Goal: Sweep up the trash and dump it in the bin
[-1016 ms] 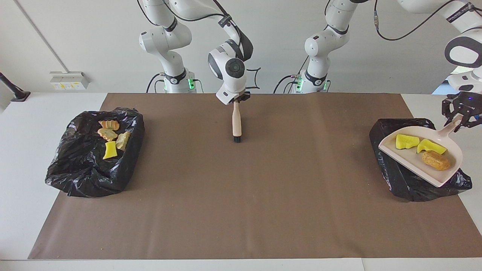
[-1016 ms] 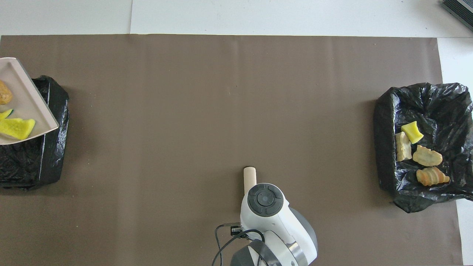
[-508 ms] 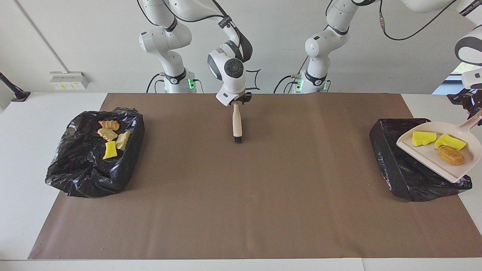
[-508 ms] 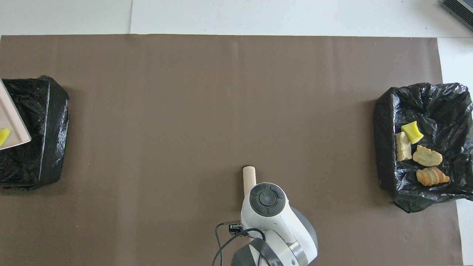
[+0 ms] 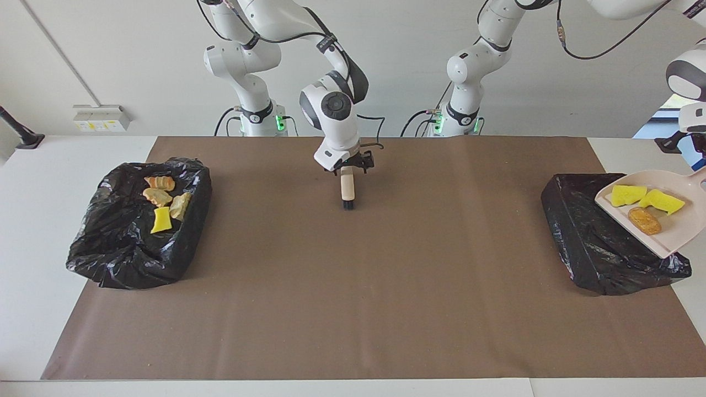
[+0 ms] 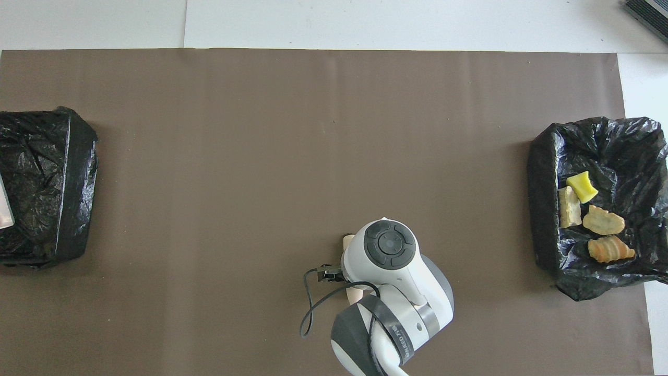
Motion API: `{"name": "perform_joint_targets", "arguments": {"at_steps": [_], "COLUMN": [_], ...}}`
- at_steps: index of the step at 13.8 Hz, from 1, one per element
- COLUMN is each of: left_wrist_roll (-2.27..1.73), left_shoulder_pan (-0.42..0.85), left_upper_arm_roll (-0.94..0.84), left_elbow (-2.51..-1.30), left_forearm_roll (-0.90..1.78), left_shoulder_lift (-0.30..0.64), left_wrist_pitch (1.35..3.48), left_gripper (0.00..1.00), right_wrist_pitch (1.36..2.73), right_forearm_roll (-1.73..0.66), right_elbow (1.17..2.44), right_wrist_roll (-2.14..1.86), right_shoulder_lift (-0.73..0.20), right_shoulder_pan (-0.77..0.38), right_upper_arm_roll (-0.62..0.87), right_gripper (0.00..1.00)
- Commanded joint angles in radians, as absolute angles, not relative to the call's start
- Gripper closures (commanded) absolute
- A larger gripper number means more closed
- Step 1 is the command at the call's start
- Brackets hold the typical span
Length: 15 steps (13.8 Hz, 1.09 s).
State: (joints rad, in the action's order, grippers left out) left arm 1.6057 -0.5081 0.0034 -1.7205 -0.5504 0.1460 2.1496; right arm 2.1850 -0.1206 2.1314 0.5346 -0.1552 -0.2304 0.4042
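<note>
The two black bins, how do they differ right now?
The bin at the right arm's end holds four trash lumps; the bin at the left arm's end shows none inside. A loaded dustpan hangs over the latter only. Both are lined with black plastic.

Brown paper sheet [image 5: 353, 286] covers the white table [image 5: 33, 220].

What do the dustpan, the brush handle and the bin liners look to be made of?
Dustpan: likely plastic, smooth pale pink, evenly moulded. Brush handle: looks like light unfinished wood, matte beige, with dark bristles at its end. Bin liners: thin black plastic film, crinkled and glossy with highlights.
</note>
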Motion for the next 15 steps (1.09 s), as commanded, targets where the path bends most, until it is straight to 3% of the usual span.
{"name": "perform_joint_targets", "arguments": {"at_steps": [1, 11, 15], "left_wrist_roll": [1.591, 1.525, 1.526], "left_shoulder_pan": [-0.502, -0.439, -0.399], "left_upper_arm_roll": [-0.002, -0.006, -0.008], "left_elbow": [-1.709, -1.701, -1.701], "left_forearm_roll": [-0.671, -0.997, -1.019], "left_shoulder_lift": [0.152, 0.097, 0.049], "left_wrist_pitch": [2.181, 2.174, 2.131], "left_gripper": [1.00, 1.00, 1.00], "right_wrist_pitch": [2.151, 1.809, 1.721], "right_forearm_roll": [-0.035, 0.046, 0.043], "right_elbow": [2.037, 1.726, 1.658], "right_wrist_roll": [0.505, 0.379, 0.209], "right_shoulder_lift": [-0.147, -0.062, 0.004], "right_shoulder_pan": [-0.119, 0.084, 0.091], "right_upper_arm_roll": [0.408, 0.404, 0.280], "right_gripper": [0.00, 0.00, 0.00]}}
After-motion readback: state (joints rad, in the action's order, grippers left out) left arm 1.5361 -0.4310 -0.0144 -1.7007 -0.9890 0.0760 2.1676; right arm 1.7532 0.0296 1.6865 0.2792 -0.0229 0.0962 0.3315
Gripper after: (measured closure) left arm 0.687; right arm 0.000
